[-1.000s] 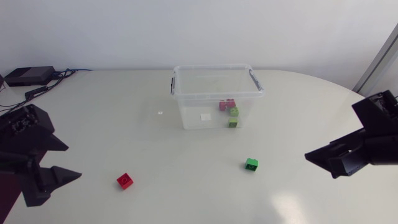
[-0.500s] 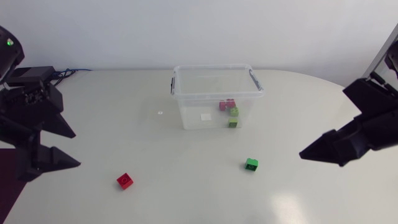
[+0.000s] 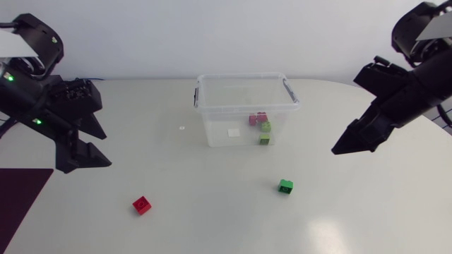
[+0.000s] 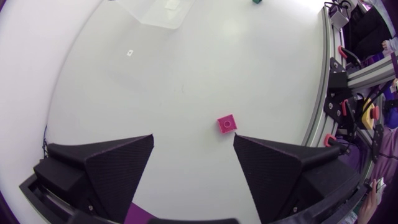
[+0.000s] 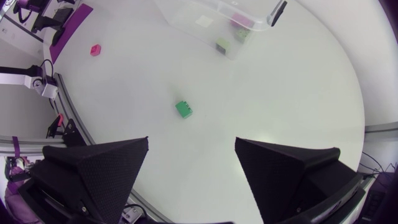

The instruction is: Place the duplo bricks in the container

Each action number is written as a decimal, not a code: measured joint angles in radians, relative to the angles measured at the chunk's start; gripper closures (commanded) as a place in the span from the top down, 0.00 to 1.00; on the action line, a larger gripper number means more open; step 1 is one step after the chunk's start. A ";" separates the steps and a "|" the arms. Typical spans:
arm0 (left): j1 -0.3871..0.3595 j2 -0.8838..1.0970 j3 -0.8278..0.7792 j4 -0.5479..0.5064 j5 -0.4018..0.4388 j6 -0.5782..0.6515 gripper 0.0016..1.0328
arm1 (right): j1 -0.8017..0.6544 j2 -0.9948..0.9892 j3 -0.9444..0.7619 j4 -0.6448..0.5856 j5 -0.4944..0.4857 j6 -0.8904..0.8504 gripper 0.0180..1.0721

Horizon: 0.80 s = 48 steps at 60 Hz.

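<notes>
A red brick (image 3: 141, 204) lies on the white table near the front left, and a green brick (image 3: 285, 186) lies front of centre-right. The clear container (image 3: 245, 109) stands at the middle back with a red brick (image 3: 258, 118) and green bricks (image 3: 265, 127) inside. My left gripper (image 3: 90, 146) hangs open above the table's left side, well apart from the red brick; in its wrist view that brick (image 4: 227, 124) lies ahead between the open fingers. My right gripper (image 3: 342, 147) is open over the right side; the green brick (image 5: 183, 109) lies ahead of it.
A small white mark (image 3: 181, 128) sits left of the container. A black box with cables (image 3: 32, 86) rests at the far left back edge. The container's black handle clips (image 3: 290, 89) stick out at its sides.
Both arms have swung back and inward from the table's front corners toward the middle over the last second. The bricks and container have not moved.
</notes>
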 measured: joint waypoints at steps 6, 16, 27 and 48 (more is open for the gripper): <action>-0.004 0.019 -0.052 0.058 -0.012 0.000 0.86 | 0.004 0.061 -0.001 0.039 0.002 -0.022 0.96; -0.008 0.051 -0.122 0.139 -0.027 -0.001 0.86 | 0.016 0.090 -0.040 0.108 0.003 -0.046 0.96; -0.027 0.077 -0.190 0.216 -0.038 -0.016 0.86 | 0.026 0.113 -0.125 0.206 0.015 -0.084 0.96; -0.093 0.095 -0.346 0.352 -0.045 -0.096 0.84 | 0.046 0.178 -0.258 0.343 0.019 -0.149 0.96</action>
